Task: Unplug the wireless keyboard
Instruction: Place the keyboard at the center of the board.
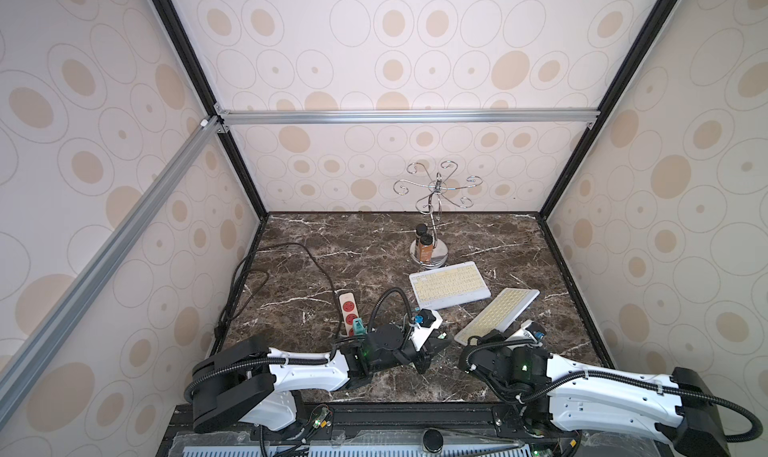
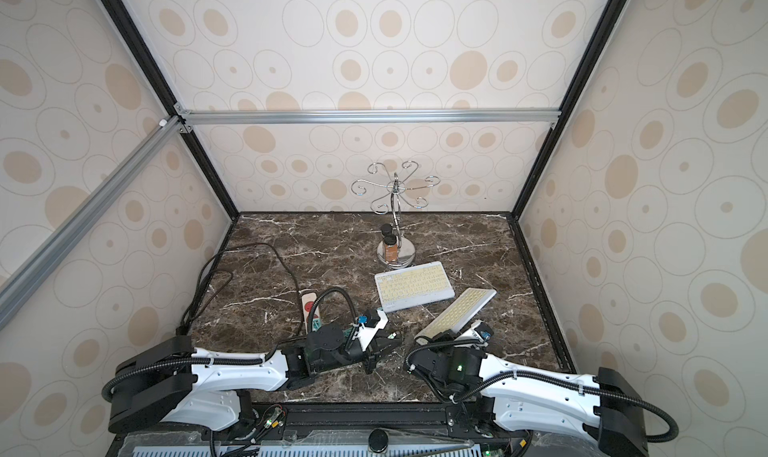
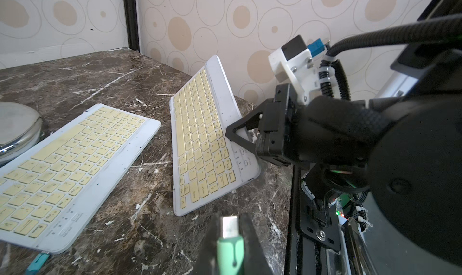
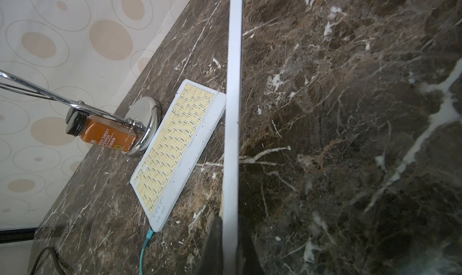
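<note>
Two white keyboards with pale yellow keys are on the marble table. One keyboard [image 1: 449, 284] lies flat with a teal cable [image 4: 145, 246] plugged into its near corner. The other keyboard [image 1: 498, 313] is tilted up on one long edge. My right gripper [image 4: 231, 226] is shut on the raised edge of this tilted keyboard [image 3: 200, 141]. My left gripper [image 3: 230, 220] is shut on a green plug [image 3: 230, 246]. The plug's bare metal tip points at the tilted keyboard and stands a short way off it.
A white power strip [image 1: 349, 313] with red sockets lies just behind my left arm, and a black cable [image 1: 291, 251] loops off to the back left. A chrome hook stand [image 1: 432, 226] with an orange spice jar [image 1: 424, 247] stands behind the flat keyboard.
</note>
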### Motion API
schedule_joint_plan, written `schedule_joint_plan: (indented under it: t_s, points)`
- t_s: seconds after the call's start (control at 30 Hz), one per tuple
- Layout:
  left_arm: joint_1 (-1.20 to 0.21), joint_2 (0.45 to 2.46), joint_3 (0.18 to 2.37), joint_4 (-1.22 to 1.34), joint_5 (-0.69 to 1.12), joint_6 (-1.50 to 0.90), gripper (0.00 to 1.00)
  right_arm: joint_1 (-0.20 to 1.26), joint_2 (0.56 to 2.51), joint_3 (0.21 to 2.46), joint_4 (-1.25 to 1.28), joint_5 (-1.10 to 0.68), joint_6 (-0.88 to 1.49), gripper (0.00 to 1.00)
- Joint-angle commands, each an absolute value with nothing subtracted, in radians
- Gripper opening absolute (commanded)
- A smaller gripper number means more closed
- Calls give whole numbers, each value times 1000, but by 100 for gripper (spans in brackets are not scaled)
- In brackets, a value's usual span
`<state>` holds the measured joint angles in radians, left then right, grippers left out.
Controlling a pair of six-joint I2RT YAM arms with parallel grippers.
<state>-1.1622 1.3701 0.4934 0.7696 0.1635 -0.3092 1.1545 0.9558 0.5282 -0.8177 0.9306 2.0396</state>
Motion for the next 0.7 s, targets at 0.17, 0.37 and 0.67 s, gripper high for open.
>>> schedule_joint_plan:
  t_s: [0.17, 0.37, 0.67]
  points:
    - [-1161, 1341, 481, 763, 137, -275, 0, 1087, 1065, 475, -645, 707, 2442, 0]
    - [-1159, 1327, 474, 762, 129, -272, 0, 1067, 1158, 473, -587, 647, 2430, 0]
    - [-1158, 1318, 474, 756, 123, -269, 0, 1061, 1168, 468, -593, 627, 2436, 0]
